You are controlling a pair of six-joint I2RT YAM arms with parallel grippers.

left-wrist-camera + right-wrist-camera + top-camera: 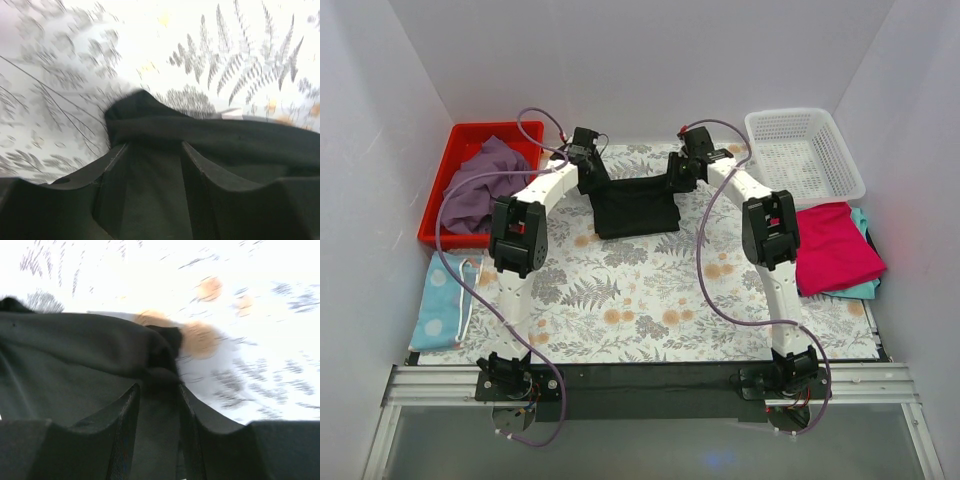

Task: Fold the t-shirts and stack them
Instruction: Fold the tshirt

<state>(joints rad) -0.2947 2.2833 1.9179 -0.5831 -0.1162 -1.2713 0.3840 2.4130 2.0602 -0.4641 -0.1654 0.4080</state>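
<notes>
Step in hand looks like folding the black t-shirt (pixel 635 205): my left and right jaws are each part open at a far corner of it, at the far middle of the worktop (pixel 620 310). Next move, I reckon, is drawing both jaws away and leaving the shirt where it lies. Count: one black, one purple shirt (pixel 480 185) in the red bin (pixel 438 200), one pink shirt (pixel 832 245) over one teal shirt (pixel 861 291), right side.
</notes>
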